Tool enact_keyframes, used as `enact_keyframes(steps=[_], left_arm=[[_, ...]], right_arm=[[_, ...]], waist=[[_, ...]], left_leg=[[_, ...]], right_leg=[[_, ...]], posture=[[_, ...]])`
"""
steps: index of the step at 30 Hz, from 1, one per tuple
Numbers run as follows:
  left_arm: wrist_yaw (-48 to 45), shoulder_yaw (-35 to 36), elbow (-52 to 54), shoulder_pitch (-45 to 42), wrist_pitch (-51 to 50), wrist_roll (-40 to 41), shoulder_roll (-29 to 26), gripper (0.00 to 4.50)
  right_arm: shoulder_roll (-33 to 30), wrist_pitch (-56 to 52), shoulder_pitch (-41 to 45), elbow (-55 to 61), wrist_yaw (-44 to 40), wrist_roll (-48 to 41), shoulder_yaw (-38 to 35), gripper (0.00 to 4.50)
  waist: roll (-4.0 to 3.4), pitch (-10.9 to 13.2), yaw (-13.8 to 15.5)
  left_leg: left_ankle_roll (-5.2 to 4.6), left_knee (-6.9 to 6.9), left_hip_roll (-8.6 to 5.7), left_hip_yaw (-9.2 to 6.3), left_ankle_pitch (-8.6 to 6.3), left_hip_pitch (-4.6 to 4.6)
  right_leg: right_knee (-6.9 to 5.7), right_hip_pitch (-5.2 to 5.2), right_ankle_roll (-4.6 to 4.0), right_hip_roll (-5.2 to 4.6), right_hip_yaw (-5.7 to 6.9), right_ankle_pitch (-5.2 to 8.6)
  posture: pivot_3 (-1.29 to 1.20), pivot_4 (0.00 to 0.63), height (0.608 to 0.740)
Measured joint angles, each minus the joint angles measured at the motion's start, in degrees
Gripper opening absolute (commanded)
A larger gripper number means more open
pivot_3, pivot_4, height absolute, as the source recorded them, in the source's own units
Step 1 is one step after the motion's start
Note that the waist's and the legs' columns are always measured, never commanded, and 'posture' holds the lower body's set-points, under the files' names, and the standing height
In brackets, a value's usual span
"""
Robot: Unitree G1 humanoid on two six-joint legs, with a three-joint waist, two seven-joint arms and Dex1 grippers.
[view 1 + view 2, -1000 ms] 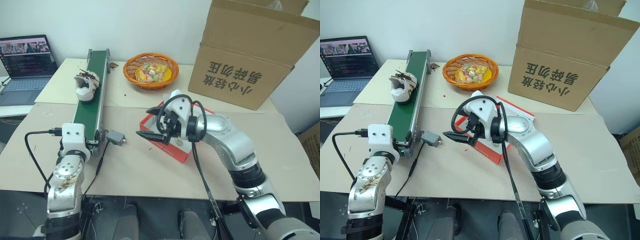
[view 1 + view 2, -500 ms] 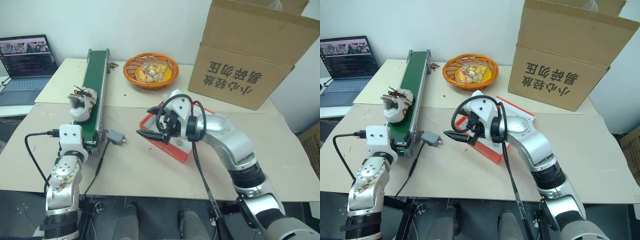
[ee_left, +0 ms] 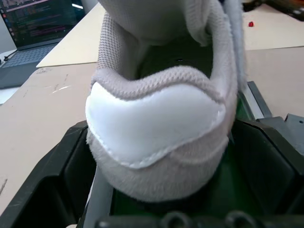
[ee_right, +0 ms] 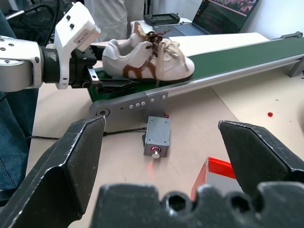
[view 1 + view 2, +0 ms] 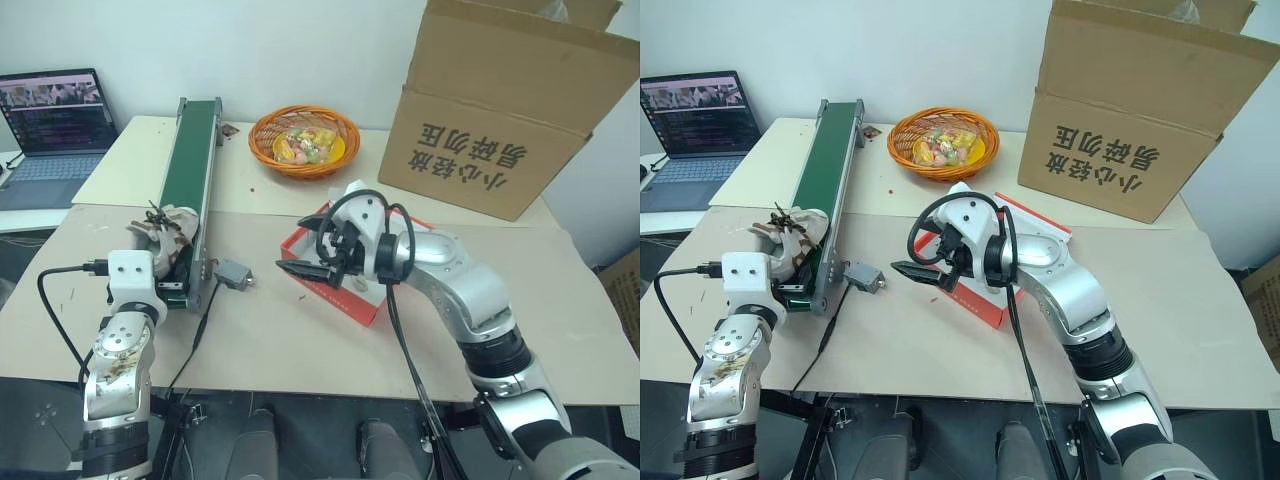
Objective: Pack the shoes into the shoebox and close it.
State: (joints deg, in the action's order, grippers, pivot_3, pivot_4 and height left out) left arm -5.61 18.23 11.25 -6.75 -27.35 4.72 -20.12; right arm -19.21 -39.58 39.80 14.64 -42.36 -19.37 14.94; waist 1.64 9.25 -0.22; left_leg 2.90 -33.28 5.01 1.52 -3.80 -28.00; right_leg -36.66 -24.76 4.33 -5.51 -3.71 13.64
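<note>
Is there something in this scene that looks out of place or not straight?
Yes. The shoe sits at the very end of the green belt, heel just short of the end and between the left pincer's open fingers. Its laces are loose and tangled.

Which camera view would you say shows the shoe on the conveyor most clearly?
The right wrist view: the whole shoe appears side-on, laces and trim visible. The left wrist view shows its heel close up; the eye views show it partly behind the left pincer.

We see shoe (image 3: 161,118) only heel-on in left wrist view, toe hidden, top cut by frame edge. Shoebox (image 5: 345,290) mostly hidden behind right gripper (image 5: 300,270) and arm; inside partly visible to us. Basket (image 5: 303,140) contents too small to tell.
</note>
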Motion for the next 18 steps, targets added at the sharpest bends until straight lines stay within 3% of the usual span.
enact_keyframes(steps=[5, 7, 16, 18], left_arm=[[-0.5, -0.6, 0.0, -0.1, 0.9, 0.0, 0.1, 2.95], [-0.6, -0.6, 0.3, -0.1, 1.0, 0.0, 0.1, 2.65], [-0.2, -1.7, 0.3, -0.9, 1.3, -0.7, 0.0, 2.65], [1.0, -4.9, 1.2, -1.7, 5.8, -5.0, -1.1, 2.65]], right_arm=[[0.0, -0.5, 0.0, 0.3, 0.0, 0.0, 0.0, 4.5], [0.0, -0.7, 0.0, 0.6, 0.0, 0.0, 0.0, 4.5], [0.0, -0.9, 0.0, 0.6, 0.2, 0.0, 0.0, 4.5], [0.5, -1.0, 0.1, 0.0, 1.5, 0.0, -0.3, 4.5]], waist=[[0.0, 0.0, 0.2], [0.0, 0.0, 0.2], [0.0, 0.0, 0.5], [0.04, 0.0, 0.6]], left_leg=[[0.0, 0.0, 0.0, 0.01, 0.0, -0.07], [0.0, 0.01, 0.0, 0.01, 0.0, -0.09], [0.0, 0.0, 0.0, 0.01, 0.0, -0.21], [0.01, 0.0, 0.0, 0.01, 0.01, -0.28]], right_leg=[[0.0, -0.08, -0.01, 0.0, 0.0, -0.01], [-0.03, -0.14, -0.01, 0.0, 0.0, -0.01], [-0.02, -0.23, -0.02, 0.0, 0.01, -0.03], [0.0, -0.26, -0.03, 0.01, 0.0, -0.04]], posture=[[0.0, 0.15, 0.721], [0.0, 0.15, 0.721], [0.0, 0.15, 0.721], [0.0, 0.15, 0.721]])
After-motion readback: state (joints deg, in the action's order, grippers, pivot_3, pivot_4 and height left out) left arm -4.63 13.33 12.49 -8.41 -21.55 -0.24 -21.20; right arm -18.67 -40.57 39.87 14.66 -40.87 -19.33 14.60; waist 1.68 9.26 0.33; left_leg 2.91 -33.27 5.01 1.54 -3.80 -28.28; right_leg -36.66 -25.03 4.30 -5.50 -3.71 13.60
